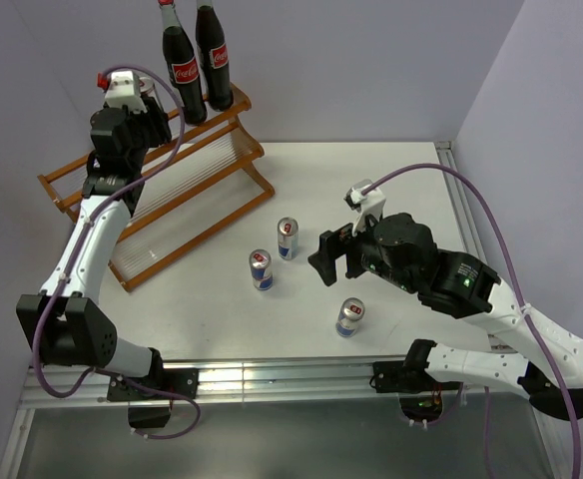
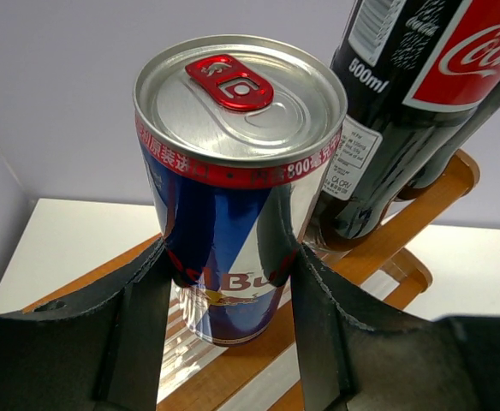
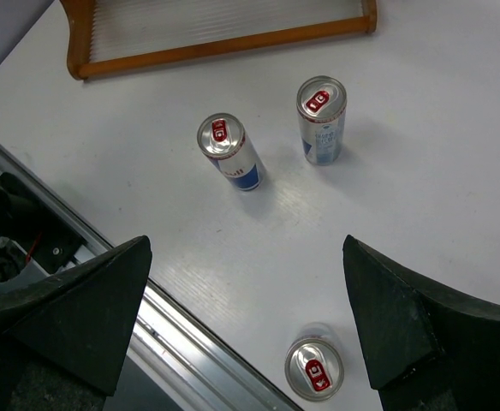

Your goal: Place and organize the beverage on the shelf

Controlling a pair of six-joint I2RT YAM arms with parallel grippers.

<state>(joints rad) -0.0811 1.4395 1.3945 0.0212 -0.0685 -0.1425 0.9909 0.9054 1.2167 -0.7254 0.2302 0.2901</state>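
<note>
Three small energy-drink cans stand upright on the white worktop (image 1: 391,170), all outside the shelf (image 1: 197,239). One can (image 1: 349,316) is the farthest from the shelf. The other two, one (image 1: 261,269) and another (image 1: 288,238), stand just in front of the shelf's lowest rail. Above them hangs the right pincer (image 3: 246,248), its jaws spread wide and holding nothing.

Further back, the shelf is a slanted rack of orange-brown wooden rails with clear ribbed panels between them. At its top tier the left pincer (image 2: 229,274) is closed on the fourth can (image 2: 233,171) and grips its lower body between dark matte pads. Whether the base of this can already rests on the shelf cannot be told. Right beside it on the top tier stand two cola bottles, one (image 1: 184,70) and the other (image 1: 215,55), leaning with the slope of the shelf.

The main danger seems to be at this top tier. The held can is very close to the nearer bottle, perhaps touching it. A small sideways push could upset a tall, narrow glass bottle, which is heavy and could break. The can is a smooth, shiny aluminium cylinder with a flat lid and a red tab. It may slide in the pads, and if it is let go on the sloped, ribbed surface before it sits firmly, it could tip over and roll down. The rails look hard and smooth, so they probably give little friction.
</note>
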